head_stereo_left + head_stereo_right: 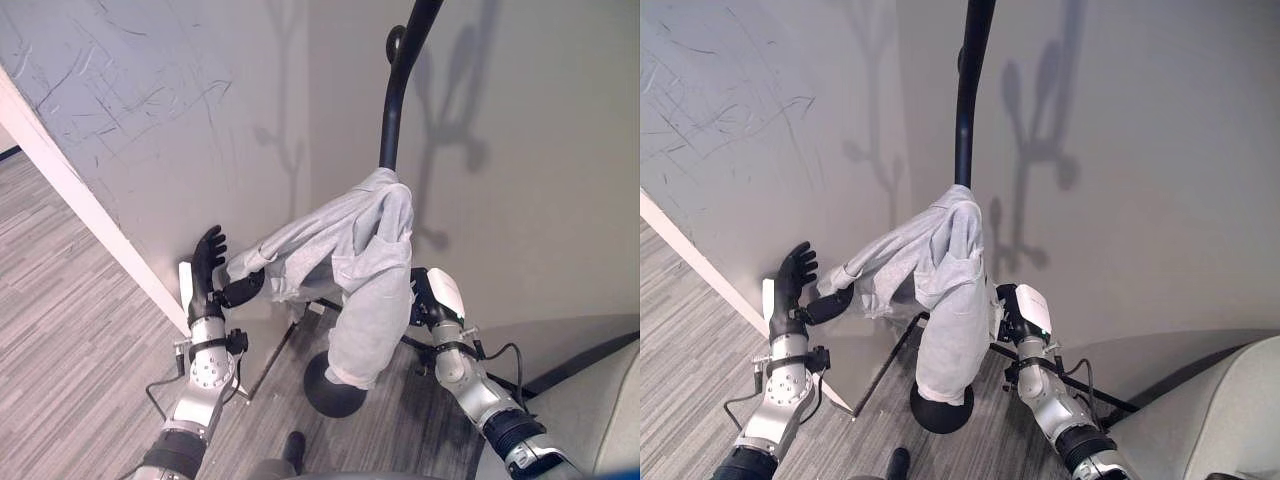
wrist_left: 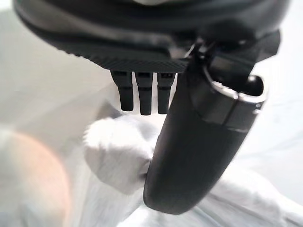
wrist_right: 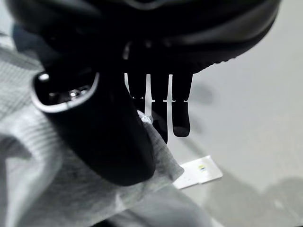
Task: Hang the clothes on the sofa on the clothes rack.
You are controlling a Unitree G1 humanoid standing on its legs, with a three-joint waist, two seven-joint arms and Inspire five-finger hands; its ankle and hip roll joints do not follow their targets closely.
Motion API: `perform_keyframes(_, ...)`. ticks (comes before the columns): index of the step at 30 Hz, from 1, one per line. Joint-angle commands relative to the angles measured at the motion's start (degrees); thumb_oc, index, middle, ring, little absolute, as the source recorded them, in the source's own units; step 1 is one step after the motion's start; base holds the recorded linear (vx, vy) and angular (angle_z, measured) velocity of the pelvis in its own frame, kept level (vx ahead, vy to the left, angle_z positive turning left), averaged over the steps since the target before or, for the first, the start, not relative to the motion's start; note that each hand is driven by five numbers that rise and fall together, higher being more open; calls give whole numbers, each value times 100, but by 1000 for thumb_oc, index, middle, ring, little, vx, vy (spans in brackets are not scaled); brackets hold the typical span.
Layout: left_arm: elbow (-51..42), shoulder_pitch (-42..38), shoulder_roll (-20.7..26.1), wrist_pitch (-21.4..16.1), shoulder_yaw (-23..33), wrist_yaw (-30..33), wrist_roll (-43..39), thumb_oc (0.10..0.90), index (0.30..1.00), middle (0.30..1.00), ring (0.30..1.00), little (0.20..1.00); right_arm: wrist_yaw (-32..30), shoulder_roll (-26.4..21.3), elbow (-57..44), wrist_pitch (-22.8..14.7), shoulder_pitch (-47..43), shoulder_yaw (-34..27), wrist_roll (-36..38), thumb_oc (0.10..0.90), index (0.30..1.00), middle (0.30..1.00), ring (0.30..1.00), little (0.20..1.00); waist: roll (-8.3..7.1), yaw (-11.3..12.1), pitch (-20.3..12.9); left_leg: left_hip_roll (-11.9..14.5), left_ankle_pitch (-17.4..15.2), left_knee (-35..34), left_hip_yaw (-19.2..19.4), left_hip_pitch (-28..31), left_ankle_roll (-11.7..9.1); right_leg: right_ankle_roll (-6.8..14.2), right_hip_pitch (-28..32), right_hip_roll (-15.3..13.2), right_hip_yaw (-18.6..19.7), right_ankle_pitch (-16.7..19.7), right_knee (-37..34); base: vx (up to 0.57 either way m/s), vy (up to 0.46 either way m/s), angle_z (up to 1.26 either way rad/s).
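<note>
A light grey garment point(image 1: 370, 250) hangs draped over a branch of the black clothes rack point(image 1: 398, 90), and one sleeve stretches out to the left. My left hand point(image 1: 207, 262) is at that sleeve's cuff point(image 2: 118, 156), open, fingers point(image 2: 139, 94) straight up and the thumb lying against the cloth. My right hand point(image 1: 432, 300) is low on the right of the hanging garment. It is closed, fingers point(image 3: 180, 109) straight, with the thumb resting on the grey cloth point(image 3: 47, 179).
The rack's round black base point(image 1: 335, 388) stands on the wood floor close to a grey wall corner. A white trim strip point(image 1: 80, 200) runs along the left wall. A light sofa point(image 1: 600, 420) edges in at lower right.
</note>
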Motion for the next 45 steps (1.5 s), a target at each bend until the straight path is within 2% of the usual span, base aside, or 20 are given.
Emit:
perform_keyframes(1,459,-204,136,-340,449,-128,-1052,800,900,900,900,900,55,-122,188,54,159,90,18,400,300,300,300,300,-164,251,-219,-38,-224,25,26,-136,-12,385,-317,-268,-182,244,46,-11,5,11)
perform_keyframes(2,586,-46,67,-336,439,-596,-1848,800,900,900,900,900,135,-80,278,93,170,162,23,400,300,300,300,300,-136,266,-199,-44,-214,25,9,-148,-3,390,-330,-270,-211,251,46,-14,4,8)
perform_keyframes(3,782,26,72,-332,441,-799,-2008,800,900,900,900,900,191,-45,320,83,169,214,29,400,300,300,300,300,-133,271,-200,-43,-213,25,-12,-153,-2,391,-330,-273,-231,253,46,-14,5,6)
perform_keyframes(8,2164,151,-100,-275,458,-1308,-2326,800,900,900,900,900,344,182,810,-13,347,385,106,400,300,300,300,300,-127,325,-213,-60,-244,25,-68,-134,-3,396,-306,-288,-283,222,46,7,10,6)
perform_keyframes(13,3334,136,-387,-260,722,-1440,-2778,800,900,900,900,900,369,427,1193,-70,512,499,247,400,300,300,300,300,-152,367,-218,-79,-278,25,-106,-104,-1,406,-300,-304,-326,195,46,2,7,10)
perform_keyframes(17,4095,116,-470,-196,965,-1365,-2795,800,900,900,900,900,301,550,1342,-116,584,479,479,400,300,300,300,300,-164,393,-232,-77,-305,25,-125,-84,2,413,-302,-319,-337,191,46,-2,11,11)
perform_keyframes(22,4611,195,-420,-99,935,-1293,-2270,800,900,900,900,900,194,515,1157,-187,595,341,695,400,300,300,300,300,-180,383,-239,-83,-338,25,-113,-48,17,421,-303,-333,-315,214,46,0,0,0)
perform_keyframes(23,4705,203,-423,-71,930,-1294,-2222,800,900,900,900,900,165,517,1107,-189,587,306,745,551,526,526,526,526,-187,377,-240,-83,-344,25,-112,-45,20,421,-305,-333,-308,218,46,0,0,0)
perform_keyframes(24,4743,209,-426,-76,922,-1289,-2200,800,900,900,900,900,160,520,1076,-206,587,288,788,800,900,900,900,900,-190,373,-242,-83,-351,25,-111,-39,23,423,-310,-334,-306,221,46,0,0,0)
perform_keyframes(28,4833,258,-482,-68,964,-1298,-2262,800,900,900,900,900,80,474,868,-284,627,133,954,800,900,900,900,900,-208,357,-248,-79,-377,25,-97,-14,44,427,-329,-339,-277,237,46,0,0,0)
perform_keyframes(38,4983,361,-505,-33,1135,-1361,-2386,800,900,900,900,900,-32,313,77,-554,1460,-900,1809,800,900,900,900,900,-216,147,-251,-48,-451,25,54,71,58,459,-387,-350,-150,314,46,-2,5,-5)
perform_keyframes(43,5072,424,-487,-20,1302,-1500,-2593,800,900,900,900,900,298,396,-218,-946,2008,-1540,2984,800,900,900,900,900,-220,-40,-248,-25,-491,25,170,111,59,474,-417,-348,-41,363,46,-7,1,-14)
perform_keyframes(45,5158,429,-493,-17,1344,-1558,-2735,800,900,900,900,900,506,626,-39,-1203,2116,-1806,3880,800,900,900,900,900,-216,-106,-246,-18,-505,25,226,144,56,471,-427,-342,18,387,46,-7,9,-23)
